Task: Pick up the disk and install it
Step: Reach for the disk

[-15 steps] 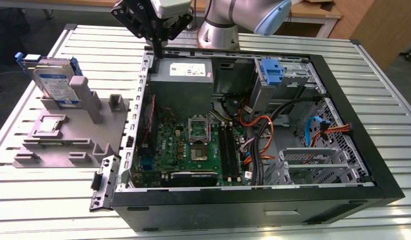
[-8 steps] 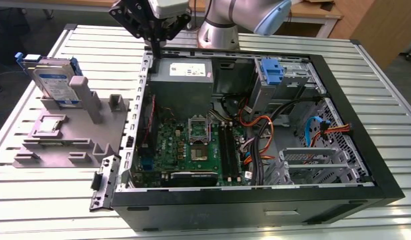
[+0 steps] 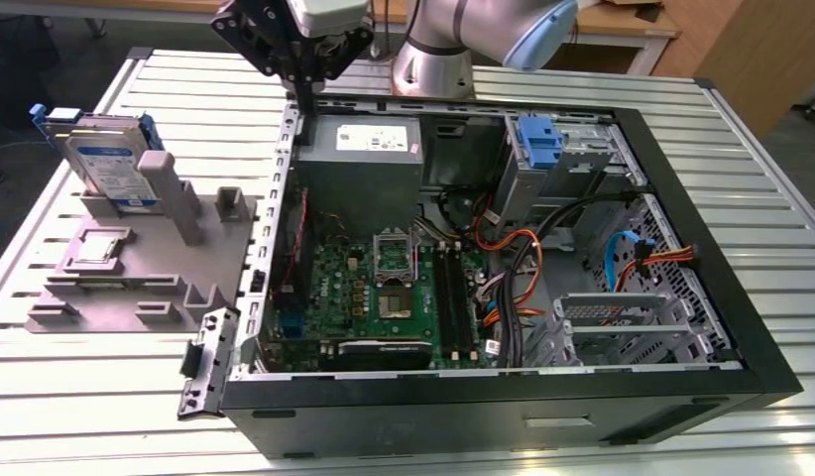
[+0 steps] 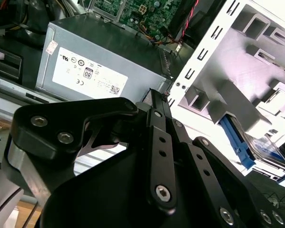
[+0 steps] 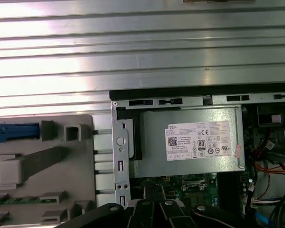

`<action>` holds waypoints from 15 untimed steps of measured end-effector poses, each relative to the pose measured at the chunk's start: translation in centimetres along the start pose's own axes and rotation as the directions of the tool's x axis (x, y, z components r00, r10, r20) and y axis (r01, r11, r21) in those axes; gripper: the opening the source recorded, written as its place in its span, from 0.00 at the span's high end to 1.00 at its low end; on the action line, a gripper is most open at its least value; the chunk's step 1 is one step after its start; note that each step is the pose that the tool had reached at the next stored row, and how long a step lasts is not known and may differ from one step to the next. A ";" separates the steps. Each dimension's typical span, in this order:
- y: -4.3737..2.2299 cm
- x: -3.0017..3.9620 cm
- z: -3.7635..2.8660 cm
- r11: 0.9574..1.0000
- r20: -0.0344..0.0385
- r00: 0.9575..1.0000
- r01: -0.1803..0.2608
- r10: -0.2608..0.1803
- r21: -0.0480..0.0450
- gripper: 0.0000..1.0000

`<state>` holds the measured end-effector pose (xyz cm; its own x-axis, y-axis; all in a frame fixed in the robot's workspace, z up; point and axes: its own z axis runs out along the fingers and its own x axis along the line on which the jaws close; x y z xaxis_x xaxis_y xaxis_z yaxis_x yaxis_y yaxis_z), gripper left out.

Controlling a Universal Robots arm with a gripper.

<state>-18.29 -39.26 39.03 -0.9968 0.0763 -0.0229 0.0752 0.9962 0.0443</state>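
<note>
**Bright metal, dull plastic**

The table (image 3: 103, 416) is ribbed bare metal, bright and reflective. The parts holder (image 3: 143, 268) on it is matt grey plastic. The disk (image 3: 106, 164) shows satin silver-grey metal, a smooth white-and-blue label and a blue plastic frame. The computer case (image 3: 514, 412) is matt black outside. Its power supply (image 5: 190, 142) is dull grey sheet metal with a paper label. The gripper (image 4: 154, 96) looks matt black, with shiny screws.

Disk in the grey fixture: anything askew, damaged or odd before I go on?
Nothing stands out. The disk stands on edge in the grey fixture, its blue carrier frame in place. The gripper hangs apart from it, over the rim of the computer case.
</note>
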 end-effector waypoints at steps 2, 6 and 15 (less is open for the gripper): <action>-0.01 0.10 0.00 1.000 0.000 1.000 0.000 0.000 0.000 0.90; -0.02 0.30 0.02 1.000 0.000 1.000 0.000 0.000 0.000 0.90; -0.06 0.71 0.09 1.000 -0.001 1.000 0.000 0.000 0.000 0.90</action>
<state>-19.00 -39.26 38.92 -0.9968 0.0762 -0.0223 0.0752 0.9962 0.0442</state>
